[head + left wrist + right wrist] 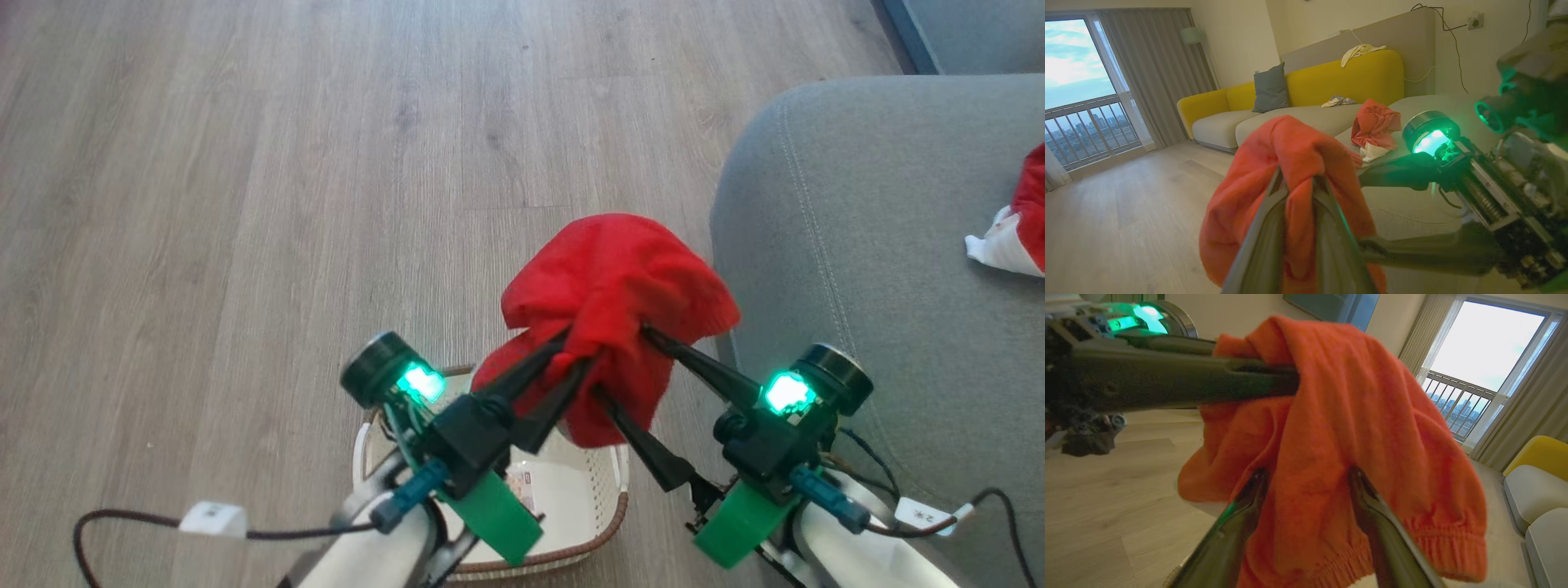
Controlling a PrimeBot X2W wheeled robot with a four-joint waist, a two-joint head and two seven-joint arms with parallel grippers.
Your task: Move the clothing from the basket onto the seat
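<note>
Left gripper (574, 353) is pinching a red garment (612, 278), jaws nearly closed on a fold. Right gripper (620, 361) is reaching into the same garment, jaws standing apart, tips buried in cloth; cannot tell if it's gripping. Garment is hanging above the basket (616, 523), just beside the seat (857, 245). Second red garment (1030, 204) is lying on the seat.
</note>
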